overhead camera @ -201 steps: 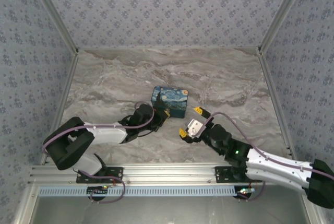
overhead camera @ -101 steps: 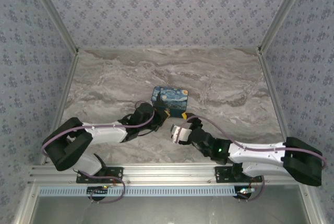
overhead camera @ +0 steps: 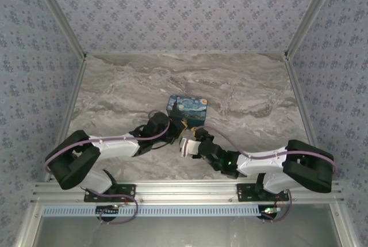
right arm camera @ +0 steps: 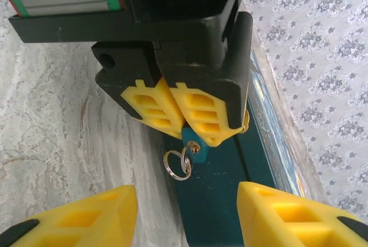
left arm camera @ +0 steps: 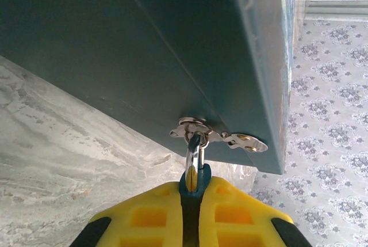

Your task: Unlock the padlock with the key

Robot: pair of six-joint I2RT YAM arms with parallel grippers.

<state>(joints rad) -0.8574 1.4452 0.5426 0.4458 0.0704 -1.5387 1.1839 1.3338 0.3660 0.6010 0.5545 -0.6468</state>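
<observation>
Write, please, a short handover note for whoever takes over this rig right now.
Left tool: shut on the padlock, whose shackle passes through the hasp of the starry-night box.
Right tool: open, empty, facing the padlock's underside, near it but not touching.
A key ring dangles below the padlock; whether the key sits in the keyhole cannot be told.
Done: padlock gripped and steadied.
Left: grasp the key, turn it, free the shackle.
</observation>
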